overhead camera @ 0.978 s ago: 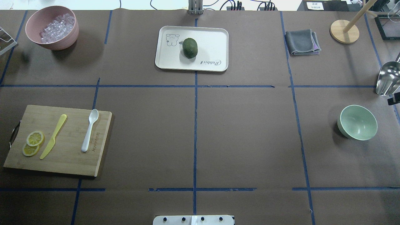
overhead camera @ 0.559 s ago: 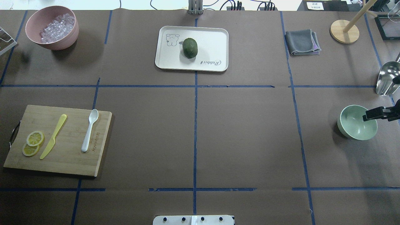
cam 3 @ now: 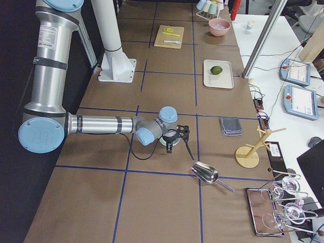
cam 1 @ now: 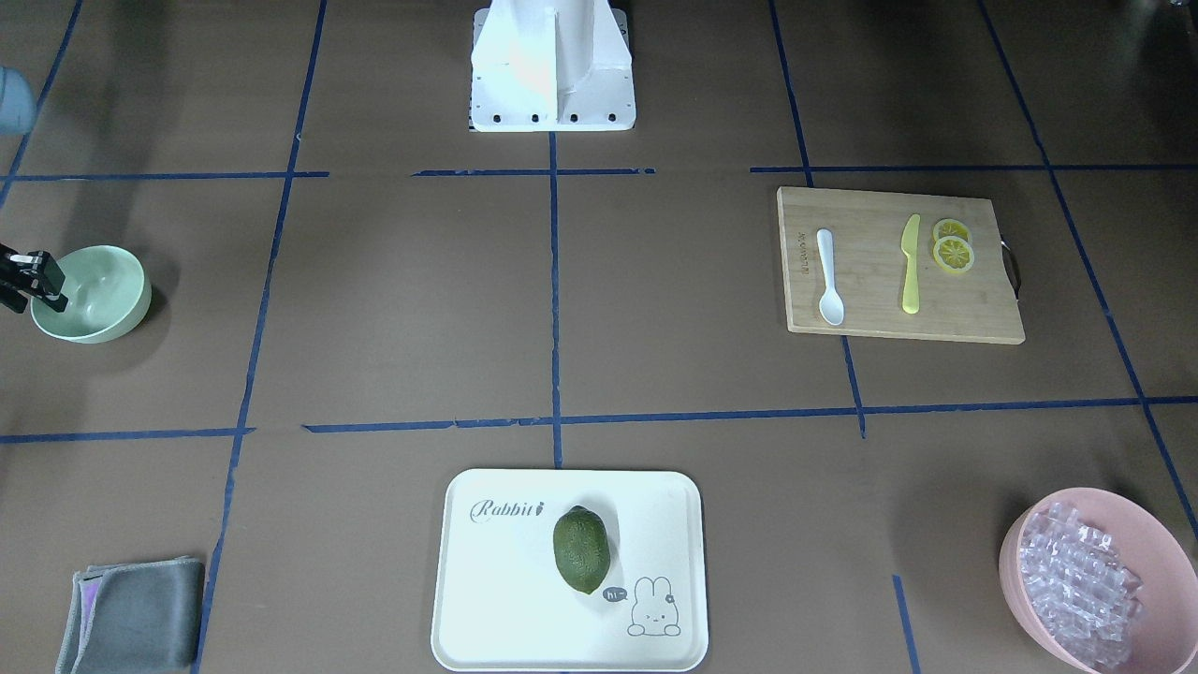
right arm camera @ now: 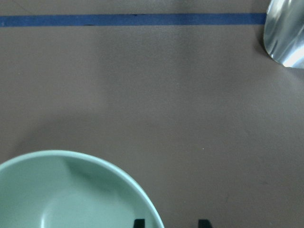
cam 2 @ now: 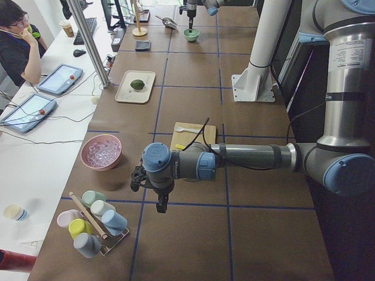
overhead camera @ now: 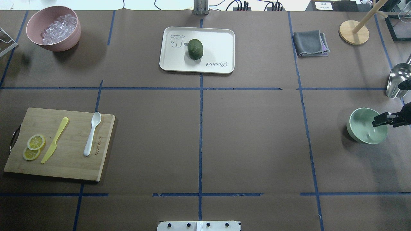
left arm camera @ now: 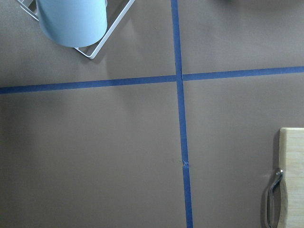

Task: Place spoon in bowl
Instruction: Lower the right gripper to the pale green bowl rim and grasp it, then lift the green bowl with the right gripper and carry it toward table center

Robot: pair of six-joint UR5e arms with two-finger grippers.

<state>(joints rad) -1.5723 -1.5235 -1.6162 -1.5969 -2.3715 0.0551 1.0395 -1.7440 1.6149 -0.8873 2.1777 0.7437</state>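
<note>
Your right end effector (overhead camera: 376, 122), spread, over bowl (overhead camera: 360, 129) rim; spoon (overhead camera: 92, 133) on cutting board (overhead camera: 70, 162); left end effector (cam 2: 159, 206): above bare table, cannot tell whether spread or closed.

Near left, seen from overhead: a rectangular bamboo cutting board (overhead camera: 70, 166) bearing a yellow plastic knife (overhead camera: 54, 140) and two overlapping lemon slices (overhead camera: 33, 147). Far left, a round pink bowl (overhead camera: 64, 43) heaped with clear cubes (overhead camera: 59, 27). Far centre, a white rectangular tray (overhead camera: 218, 41) carrying a dark green oval fruit (overhead camera: 195, 49). Far right, a folded grey cloth (overhead camera: 310, 43) beside a round-based wooden stand (overhead camera: 353, 32); nearer, at the right edge, a shiny metal scoop (overhead camera: 398, 80).
</note>
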